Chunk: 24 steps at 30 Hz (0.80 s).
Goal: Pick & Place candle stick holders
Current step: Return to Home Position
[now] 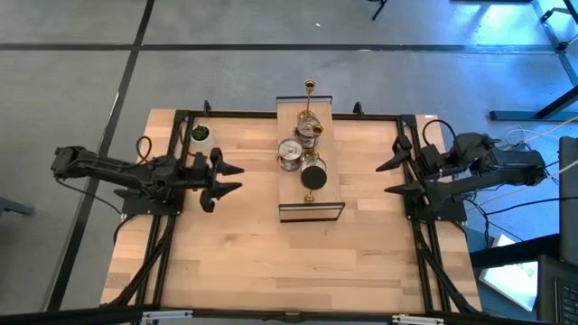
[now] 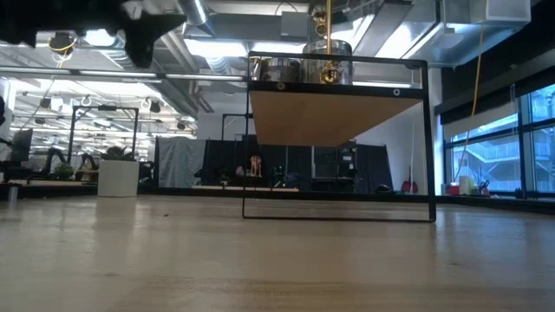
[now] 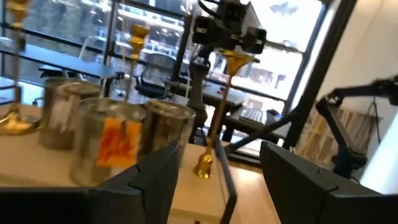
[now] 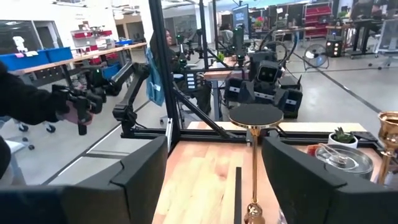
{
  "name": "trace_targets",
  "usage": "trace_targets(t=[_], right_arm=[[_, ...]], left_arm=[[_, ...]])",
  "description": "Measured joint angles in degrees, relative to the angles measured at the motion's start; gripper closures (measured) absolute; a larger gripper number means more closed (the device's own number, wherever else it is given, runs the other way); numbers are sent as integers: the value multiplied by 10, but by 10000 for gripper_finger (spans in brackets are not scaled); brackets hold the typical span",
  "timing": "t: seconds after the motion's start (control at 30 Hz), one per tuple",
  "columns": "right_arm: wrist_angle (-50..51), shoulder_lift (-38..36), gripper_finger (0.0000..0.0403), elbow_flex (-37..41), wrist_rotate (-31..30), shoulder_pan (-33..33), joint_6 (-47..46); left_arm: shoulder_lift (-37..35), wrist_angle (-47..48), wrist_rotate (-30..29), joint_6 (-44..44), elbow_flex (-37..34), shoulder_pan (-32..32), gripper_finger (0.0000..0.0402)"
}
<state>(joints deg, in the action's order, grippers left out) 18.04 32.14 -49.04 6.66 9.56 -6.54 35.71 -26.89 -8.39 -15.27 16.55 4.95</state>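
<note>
**Lot: candle stick holders, six shelved; both grippers empty**

1. Left gripper point(image 1: 237, 178): dark fingers spread apart, nothing between them, hanging off the shelf's left side, well apart from it.
2. Right gripper point(image 1: 385, 179): likewise spread and empty, off the shelf's right side.
3. Raised light-wood shelf on a black metal frame point(image 1: 291, 187): one, standing mid-table on the pale wooden table point(image 1: 271, 262). It carries all six holders.
4. Squat round silver-and-glass holders point(image 3: 109, 140): three, bunched close together at mid-shelf. They are probably the heavier kind, with smooth sides and breakable glass. Best gripped across the round body, low down, with gentle pressure.
5. Slim brass-gold holders with round bases point(image 3: 217, 106): three, standing upright among and beyond the silver ones. They look stiff, polished and likely slippery. They are tall over a small foot, so they would tip easily. Best held on the stem, low, just above the base.
6. White cup with green inside point(image 1: 199, 134): one, on the table near the left arm. It is not part of the lot.
7. A person's dark sleeve point(image 4: 25, 99): in the room beyond the table.
</note>
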Motion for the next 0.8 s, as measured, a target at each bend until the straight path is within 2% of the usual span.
trace_targets(t=[0.2,0.37,0.53,0.8], right_arm=[[0,0,138,0,1,-6,-16],[0,0,138,0,1,-6,-19],[2,0,138,0,1,-6,-20],[2,0,138,0,0,-5,-20]], left_arm=[[-69,-107,-11,4,-91,-17,184],[-122,-113,-16,23,-122,-19,184],[-188,-31,-21,26,-123,-18,184],[-337,120,-40,24,-123,-12,184]])
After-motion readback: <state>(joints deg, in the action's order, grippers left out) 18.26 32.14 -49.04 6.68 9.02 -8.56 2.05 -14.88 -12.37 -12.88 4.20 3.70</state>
